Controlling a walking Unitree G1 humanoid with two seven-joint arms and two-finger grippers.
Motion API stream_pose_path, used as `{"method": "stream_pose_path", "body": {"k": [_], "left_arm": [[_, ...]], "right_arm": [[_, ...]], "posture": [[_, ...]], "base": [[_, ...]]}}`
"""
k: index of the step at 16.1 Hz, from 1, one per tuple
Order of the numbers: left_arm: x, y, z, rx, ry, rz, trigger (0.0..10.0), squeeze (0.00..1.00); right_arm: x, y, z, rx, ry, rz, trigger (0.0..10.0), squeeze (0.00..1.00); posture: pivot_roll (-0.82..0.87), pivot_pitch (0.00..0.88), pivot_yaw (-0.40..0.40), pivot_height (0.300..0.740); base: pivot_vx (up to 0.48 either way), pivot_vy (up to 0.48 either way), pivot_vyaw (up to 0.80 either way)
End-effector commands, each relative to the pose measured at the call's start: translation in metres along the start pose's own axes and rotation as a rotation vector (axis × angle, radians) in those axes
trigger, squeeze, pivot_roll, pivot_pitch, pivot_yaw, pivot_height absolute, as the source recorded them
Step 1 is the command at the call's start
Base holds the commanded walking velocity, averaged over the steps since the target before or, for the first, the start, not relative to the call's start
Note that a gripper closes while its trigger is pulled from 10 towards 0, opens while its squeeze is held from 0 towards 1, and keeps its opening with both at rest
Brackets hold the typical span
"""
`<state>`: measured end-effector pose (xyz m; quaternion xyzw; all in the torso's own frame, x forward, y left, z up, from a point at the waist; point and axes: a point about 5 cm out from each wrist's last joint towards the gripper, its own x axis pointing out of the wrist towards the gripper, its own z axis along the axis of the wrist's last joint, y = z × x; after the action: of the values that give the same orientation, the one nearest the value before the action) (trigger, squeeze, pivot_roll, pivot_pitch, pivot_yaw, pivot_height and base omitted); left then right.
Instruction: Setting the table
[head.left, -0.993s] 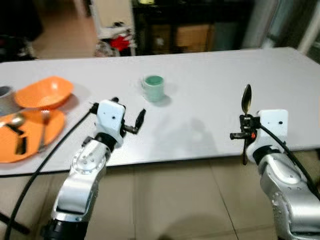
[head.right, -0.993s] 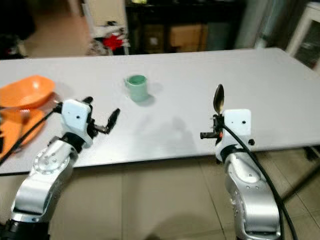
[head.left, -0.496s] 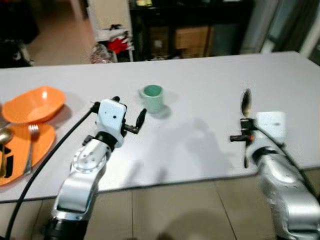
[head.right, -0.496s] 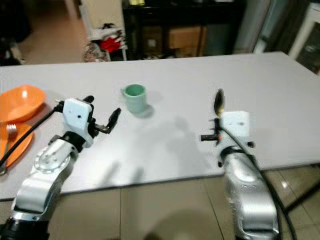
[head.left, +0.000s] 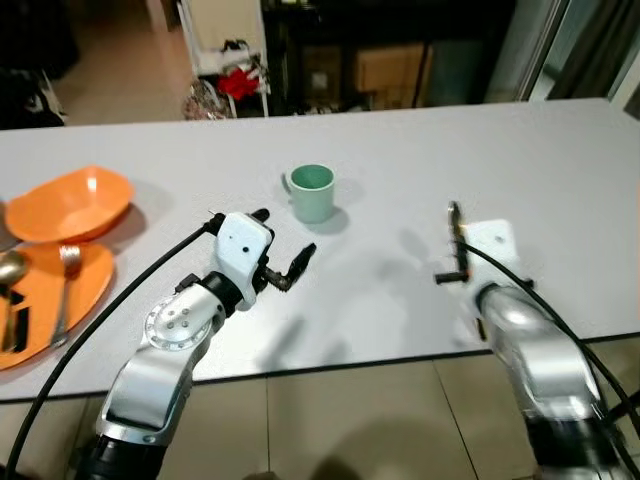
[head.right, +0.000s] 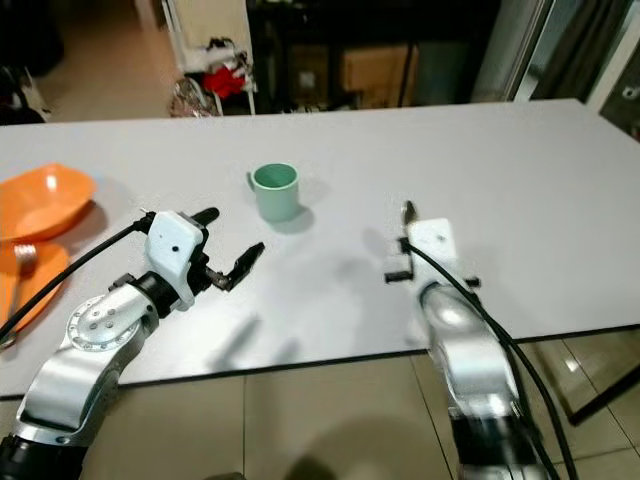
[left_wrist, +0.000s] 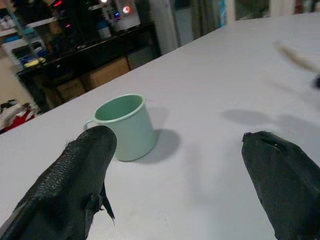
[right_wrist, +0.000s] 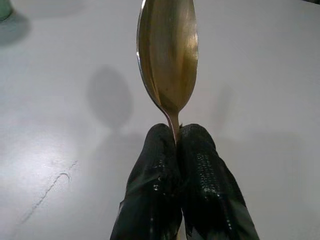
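The gold spoon (right_wrist: 167, 55) sticks out from the right claw (right_wrist: 177, 150), its two black fingers pinched tight on the handle just below the bowl, held a little above the white table (head.left: 400, 150) on the robot's right. The left claw (head.left: 285, 250) hovers over the table with its fingers spread wide and nothing between them. Just beyond it stands a green mug (head.left: 311, 192). Far off to the left sit an orange bowl (head.left: 65, 205) and an orange plate (head.left: 40, 305) carrying a fork (head.left: 64, 290).

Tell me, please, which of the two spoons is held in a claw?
The gold spoon pinched in the right claw; the other spoon lies on the orange plate.
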<state>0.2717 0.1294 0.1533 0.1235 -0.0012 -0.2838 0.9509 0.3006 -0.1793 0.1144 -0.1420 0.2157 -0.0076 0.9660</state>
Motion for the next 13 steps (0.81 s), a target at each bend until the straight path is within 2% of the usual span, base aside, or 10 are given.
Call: {"method": "stream_pose_path", "body": {"k": [1,5,8,9,10,13], "left_arm": [[-0.001,-0.003,0.003,0.006,-0.004,-0.035,10.0,0.0],[-0.008,-0.015,0.004,-0.024,0.006,-0.193,10.0,0.0],[-0.016,-0.021,0.004,-0.041,0.041,-0.299,10.0,0.0],[-0.018,-0.021,0.004,-0.041,0.051,-0.314,10.0,0.0],[-0.024,-0.022,0.002,-0.048,0.086,-0.357,10.0,0.0],[-0.026,-0.021,0.003,-0.039,0.091,-0.358,10.0,0.0]], "right_arm": [[0.004,-0.003,0.0,-0.034,0.0,-0.018,10.0,0.0],[0.032,-0.011,-0.004,-0.097,0.076,-0.021,10.0,0.0],[0.049,-0.008,-0.001,-0.098,0.089,-0.027,10.0,0.0],[0.052,-0.007,-0.001,-0.101,0.092,-0.026,10.0,0.0],[0.058,-0.003,-0.001,-0.143,0.11,-0.013,10.0,0.0],[0.061,-0.001,-0.002,-0.166,0.122,-0.002,10.0,0.0]], "posture": [[0.03,0.0,0.032,0.74],[0.04,0.0,0.033,0.74],[0.05,0.0,0.044,0.74],[0.05,0.0,0.044,0.74],[0.05,0.0,0.045,0.74],[0.06,0.0,0.039,0.74]], "base": [[0.0,0.0,0.0],[0.0,0.0,0.0],[0.0,0.0,0.0],[0.0,0.0,0.0],[0.0,0.0,0.0],[0.0,0.0,0.0]]}}
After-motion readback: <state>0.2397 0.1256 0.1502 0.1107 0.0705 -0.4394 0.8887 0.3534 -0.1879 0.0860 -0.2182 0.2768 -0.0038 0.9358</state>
